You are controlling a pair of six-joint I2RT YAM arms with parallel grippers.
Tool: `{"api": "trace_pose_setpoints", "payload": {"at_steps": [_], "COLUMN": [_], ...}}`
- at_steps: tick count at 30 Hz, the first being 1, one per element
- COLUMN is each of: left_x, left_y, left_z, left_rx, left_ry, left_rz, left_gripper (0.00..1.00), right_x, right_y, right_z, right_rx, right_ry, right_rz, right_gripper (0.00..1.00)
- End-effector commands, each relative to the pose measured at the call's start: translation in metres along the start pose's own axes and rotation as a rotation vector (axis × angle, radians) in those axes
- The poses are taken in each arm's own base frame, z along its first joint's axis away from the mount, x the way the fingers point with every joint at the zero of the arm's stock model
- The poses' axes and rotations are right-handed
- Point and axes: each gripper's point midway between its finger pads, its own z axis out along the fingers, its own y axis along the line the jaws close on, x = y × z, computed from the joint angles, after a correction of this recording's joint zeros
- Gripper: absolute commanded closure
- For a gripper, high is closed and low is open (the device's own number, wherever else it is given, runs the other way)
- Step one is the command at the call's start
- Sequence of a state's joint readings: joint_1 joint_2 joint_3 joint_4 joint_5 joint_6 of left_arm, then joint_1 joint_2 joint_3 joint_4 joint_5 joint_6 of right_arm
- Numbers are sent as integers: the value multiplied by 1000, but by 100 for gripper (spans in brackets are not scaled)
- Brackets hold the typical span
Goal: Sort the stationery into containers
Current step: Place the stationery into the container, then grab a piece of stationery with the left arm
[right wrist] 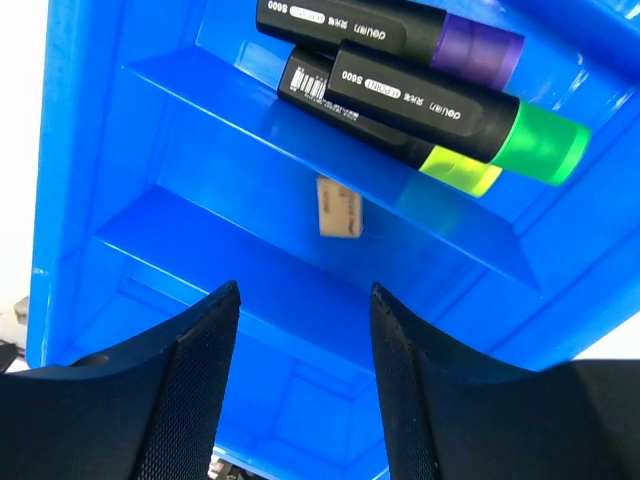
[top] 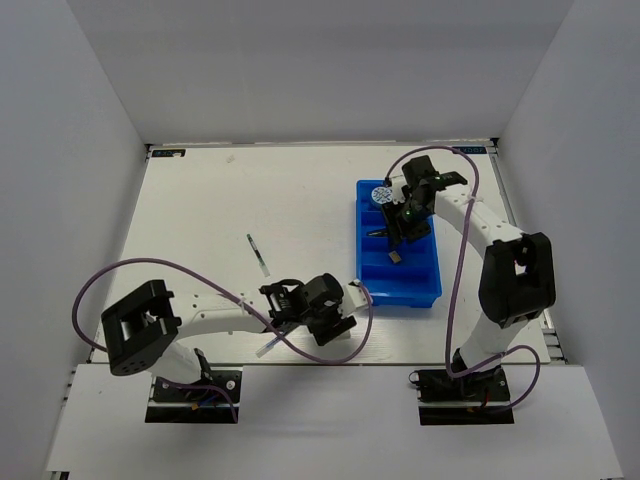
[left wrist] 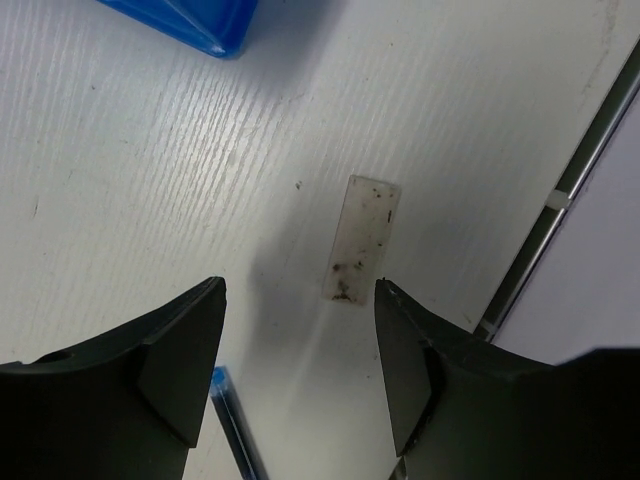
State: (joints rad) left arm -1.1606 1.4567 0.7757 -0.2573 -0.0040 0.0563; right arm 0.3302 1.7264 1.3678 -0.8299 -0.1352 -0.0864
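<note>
Close to the near edge of the surface [top: 200, 200], the left hand [left wrist: 300, 287] is low over it with its fingers [left wrist: 185, 355] spread wide and nothing between them. A grey eraser [left wrist: 362, 240], speckled with dark marks, lies flat just ahead of the gap. Whether the right finger touches the eraser's near corner I cannot tell. A thin blue pen [left wrist: 232, 420] pokes out beside the left finger, and a corner of the blue tray [left wrist: 200, 20] shows beyond. Further out on the open surface, well apart from the tray, a thin dark pen [top: 258, 255] lies alone. To the right sits the tray [top: 420, 295], its long side running away from the arms. The right hand [right wrist: 303, 290] hangs above it with fingers parted and empty. Below that hand, a tan eraser [right wrist: 337, 208] rests on the floor of one compartment. In the neighbouring compartment three black highlighters lie together, one with a purple end [right wrist: 480, 45], one with a green end [right wrist: 545, 140] and one with a yellow end [right wrist: 455, 168] partly under the green one. At the tray's far end sits the round blue-white disc [top: 381, 193].
</note>
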Motion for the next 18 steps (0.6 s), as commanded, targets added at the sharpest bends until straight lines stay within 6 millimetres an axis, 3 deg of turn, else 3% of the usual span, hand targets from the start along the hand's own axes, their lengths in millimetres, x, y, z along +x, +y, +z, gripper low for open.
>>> {"api": "trace_pose_setpoints", "payload": {"at_steps": [1,5,10,18], "left_x": [-30,-30,-30,-19], "left_y": [1,-2,-4,-16], "left_z": [-1,4,12,26], "left_rx": [-30,-42,-45,-17], "left_ry": [-78,-72,-62,-7], "left_rz": [23,45,58,92], "left_gripper": [29,30,34,37], "right_x": [-1,-2,-4,12], "right_y": [4,6,11,4], "right_z": [-10,-24,-58,-65], "right_rx": [-39,-50,-74,-103], "right_ry": [-11,-50,-175,-194], "right_rz": [8,14,49,110], "right_gripper": [42,42,43,43]}}
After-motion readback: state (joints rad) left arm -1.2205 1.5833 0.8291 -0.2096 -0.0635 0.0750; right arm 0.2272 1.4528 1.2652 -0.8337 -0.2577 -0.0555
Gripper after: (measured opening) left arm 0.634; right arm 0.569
